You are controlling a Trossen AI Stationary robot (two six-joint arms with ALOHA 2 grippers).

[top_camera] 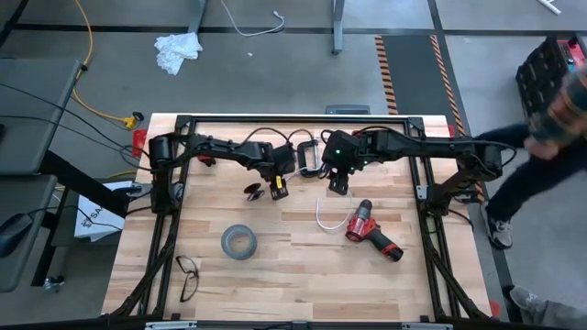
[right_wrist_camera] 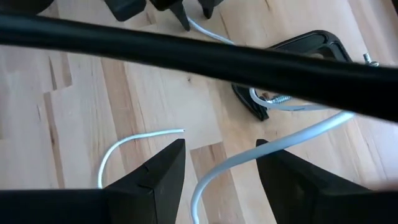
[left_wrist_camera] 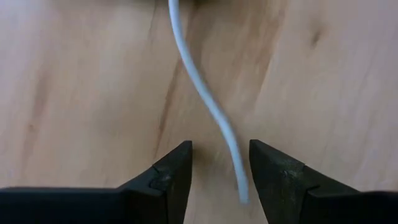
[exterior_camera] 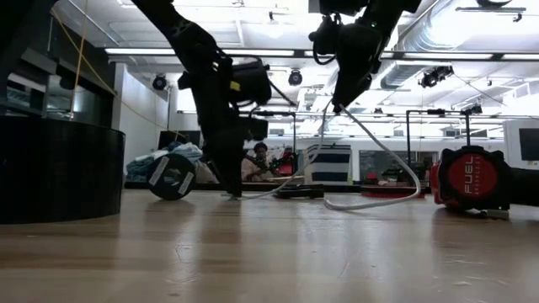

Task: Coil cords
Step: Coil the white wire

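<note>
The thin white cord (left_wrist_camera: 205,99) runs lengthwise between the spread fingers of the left gripper (left_wrist_camera: 219,171), beside the small black round spool (top_camera: 254,191).

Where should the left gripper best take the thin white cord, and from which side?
Probably from straight above, on the stretch of white cord lying flat on the wooden table. The left gripper is open with the cord's end already between its fingers, so closing across that thin line should catch it.
</note>
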